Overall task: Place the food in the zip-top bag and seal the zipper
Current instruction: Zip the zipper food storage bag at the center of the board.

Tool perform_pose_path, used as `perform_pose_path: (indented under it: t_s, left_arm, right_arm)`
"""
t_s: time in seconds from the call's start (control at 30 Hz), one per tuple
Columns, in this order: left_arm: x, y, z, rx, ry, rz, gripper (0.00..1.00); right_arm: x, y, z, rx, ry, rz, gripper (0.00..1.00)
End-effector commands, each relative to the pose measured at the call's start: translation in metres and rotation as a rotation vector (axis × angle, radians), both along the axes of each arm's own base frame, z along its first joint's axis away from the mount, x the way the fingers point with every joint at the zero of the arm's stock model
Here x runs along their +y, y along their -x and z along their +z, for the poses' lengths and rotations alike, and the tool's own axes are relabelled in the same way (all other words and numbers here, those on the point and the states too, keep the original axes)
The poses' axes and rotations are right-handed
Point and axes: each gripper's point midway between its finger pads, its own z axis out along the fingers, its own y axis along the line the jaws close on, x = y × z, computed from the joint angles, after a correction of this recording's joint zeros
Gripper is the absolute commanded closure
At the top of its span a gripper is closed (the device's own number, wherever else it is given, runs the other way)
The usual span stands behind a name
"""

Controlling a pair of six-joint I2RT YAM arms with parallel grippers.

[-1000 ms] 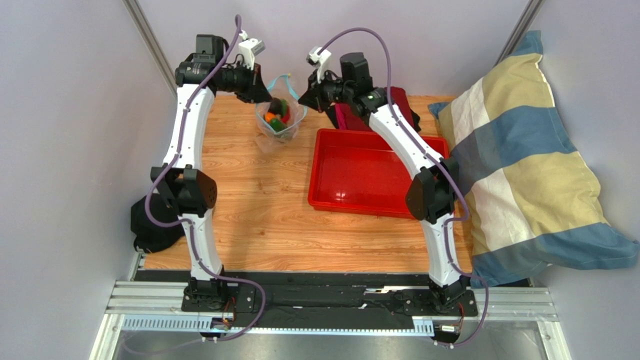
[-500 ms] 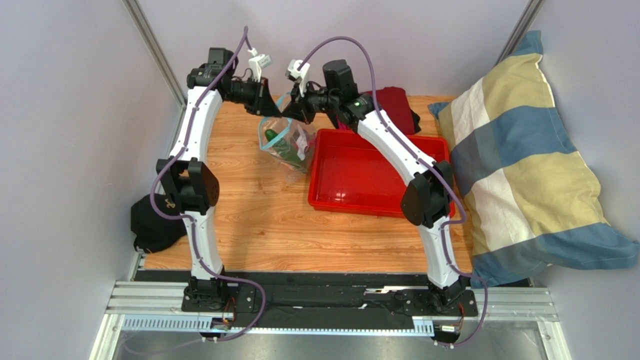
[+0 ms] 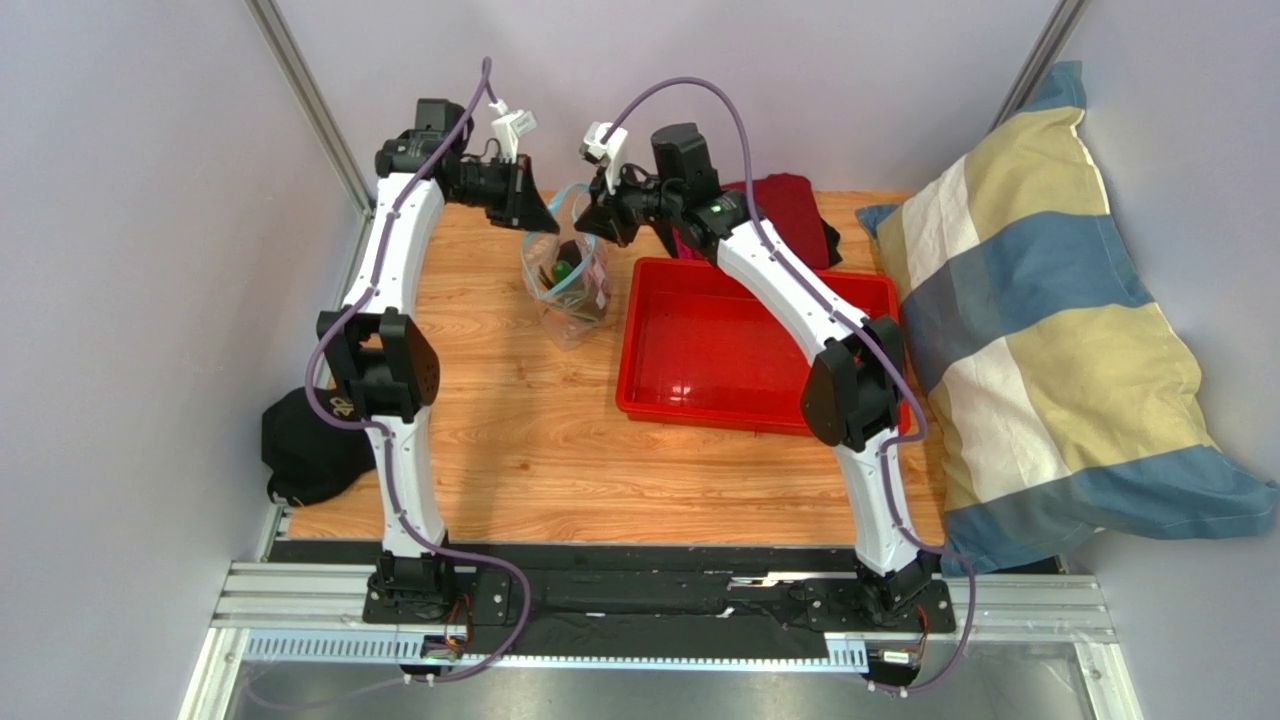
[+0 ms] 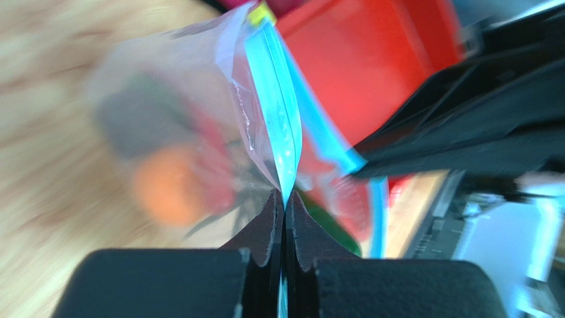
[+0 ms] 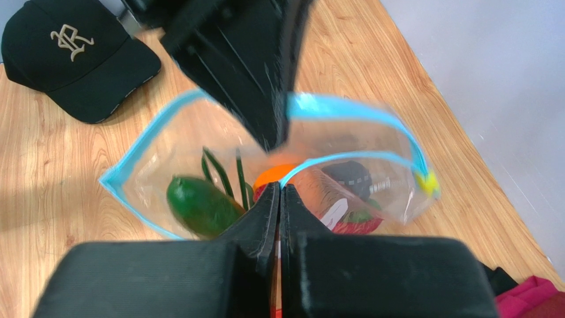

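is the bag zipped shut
No, the zipper strips bow apart in the right wrist view, leaving the bag mouth open.

- The zip-top bag (image 3: 568, 285) is near the far edge, left of centre, between the left gripper (image 4: 285, 205) and right gripper (image 5: 278, 195).
- The food (image 5: 199, 202) lies inside it.
- The tray (image 3: 721, 360) sits just right of the bag, with a cloth (image 3: 781, 210) behind the tray.
- A cap (image 3: 308, 443) overhangs the left edge.
- A pillow (image 3: 1052, 330) lies along the right edge.

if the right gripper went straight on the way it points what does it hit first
Probably the left gripper, pinching the far rim of the zip-top bag straight across its open mouth; depth is unclear, so it might pass beside.
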Motion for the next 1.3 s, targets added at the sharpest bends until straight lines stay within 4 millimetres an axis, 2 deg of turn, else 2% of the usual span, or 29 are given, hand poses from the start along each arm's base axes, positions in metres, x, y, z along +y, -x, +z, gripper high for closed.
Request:
perform_pose_path:
  t_s: [0.0, 0.07, 0.13, 0.2, 0.27, 0.3, 0.33, 0.37, 0.4, 0.5, 0.57, 0.63, 0.67, 0.7, 0.73, 0.77, 0.87, 0.9, 0.93, 0.97, 1.0, 1.03, 1.07, 1.13, 1.17, 1.2, 1.27]
  left_arm:
    - [0.031, 0.010, 0.041, -0.227, -0.212, 0.058, 1.00]
    - [0.037, 0.024, 0.043, -0.235, -0.266, 0.038, 1.00]
    - [0.043, 0.035, 0.032, -0.180, -0.309, 0.027, 1.00]
    - [0.045, 0.043, 0.019, -0.138, -0.330, -0.009, 1.00]
    - [0.049, 0.042, 0.006, -0.093, -0.335, 0.009, 1.00]
    - [0.047, 0.037, 0.002, -0.084, -0.321, 0.015, 1.00]
    - [0.046, 0.035, 0.000, -0.067, -0.305, 0.021, 0.99]
    - [0.044, 0.033, 0.002, -0.054, -0.292, 0.032, 0.98]
    - [0.042, 0.030, -0.006, -0.023, -0.281, 0.024, 0.94]
    - [0.036, 0.030, -0.004, -0.012, -0.234, -0.008, 0.87]
    - [0.035, 0.030, -0.007, -0.016, -0.228, -0.007, 0.87]
    - [0.035, 0.030, -0.010, -0.013, -0.231, -0.009, 0.91]
    - [0.035, 0.033, -0.004, -0.024, -0.227, -0.021, 0.96]
    - [0.034, 0.035, 0.004, -0.039, -0.206, -0.027, 0.97]
    - [0.032, 0.038, 0.010, -0.040, -0.177, -0.028, 0.97]
    - [0.029, 0.035, 0.028, -0.107, -0.159, -0.018, 0.97]
    - [0.024, 0.027, 0.048, -0.186, -0.135, 0.013, 0.95]
    - [0.020, 0.025, 0.047, -0.185, -0.138, 0.012, 0.95]
    - [0.008, 0.025, 0.054, -0.222, -0.131, -0.028, 0.95]
    - [-0.003, 0.029, 0.042, -0.163, -0.095, -0.077, 0.93]
    - [-0.012, 0.031, 0.039, -0.147, -0.075, -0.110, 0.92]
    - [-0.019, 0.032, 0.045, -0.162, -0.059, -0.132, 0.94]
    - [-0.026, 0.029, 0.034, -0.123, -0.043, -0.150, 0.89]
    - [-0.030, 0.024, 0.032, -0.128, -0.018, -0.161, 0.82]
    - [-0.033, 0.024, 0.031, -0.129, -0.012, -0.168, 0.71]
    - [-0.035, 0.023, 0.029, -0.135, -0.015, -0.169, 0.68]
    - [-0.037, 0.017, 0.022, -0.147, -0.040, -0.160, 0.59]
  right_arm:
    - [-0.020, 0.003, 0.070, -0.132, -0.092, -0.011, 1.00]
    - [-0.021, 0.012, 0.063, -0.109, -0.077, 0.024, 1.00]
    - [-0.019, 0.019, 0.063, -0.086, -0.082, 0.050, 1.00]
    - [-0.018, 0.017, 0.059, -0.072, -0.085, 0.044, 1.00]
    - [-0.016, 0.010, 0.056, -0.070, -0.085, 0.028, 1.00]
    - [-0.014, 0.002, 0.040, -0.047, -0.067, 0.011, 1.00]
    - [-0.013, -0.001, 0.034, -0.037, -0.056, 0.006, 1.00]
    - [-0.012, -0.003, 0.037, -0.044, -0.056, 0.008, 1.00]
    - [-0.010, -0.003, 0.021, -0.007, -0.031, 0.018, 1.00]
    - [-0.009, 0.006, 0.018, 0.021, -0.021, 0.057, 1.00]
    - [-0.010, 0.007, 0.017, -0.006, -0.004, 0.062, 1.00]
    - [-0.010, 0.011, 0.016, -0.017, 0.009, 0.078, 1.00]
    - [-0.012, 0.011, 0.016, -0.011, 0.011, 0.078, 1.00]
    - [-0.011, 0.014, 0.023, -0.021, 0.001, 0.089, 1.00]
    - [-0.013, 0.017, 0.033, -0.037, -0.011, 0.092, 1.00]
    - [-0.011, 0.018, 0.040, -0.060, -0.028, 0.103, 1.00]
    - [-0.005, 0.023, 0.047, -0.121, -0.033, 0.127, 1.00]
    - [-0.002, 0.023, 0.045, -0.136, -0.023, 0.129, 1.00]
    - [0.001, 0.022, 0.044, -0.152, -0.015, 0.134, 1.00]
    - [0.008, 0.022, 0.035, -0.154, -0.007, 0.142, 1.00]
    - [0.010, 0.017, 0.033, -0.152, -0.007, 0.125, 1.00]
    - [0.013, 0.014, 0.036, -0.151, -0.018, 0.110, 1.00]
    - [0.016, 0.008, 0.041, -0.168, -0.044, 0.088, 1.00]
    - [0.017, -0.006, 0.041, -0.144, -0.074, 0.010, 1.00]
    - [0.019, -0.012, 0.043, -0.155, -0.099, -0.016, 1.00]
    - [0.019, -0.019, 0.042, -0.138, -0.114, -0.057, 1.00]
    - [0.024, -0.021, 0.042, -0.145, -0.132, -0.074, 1.00]
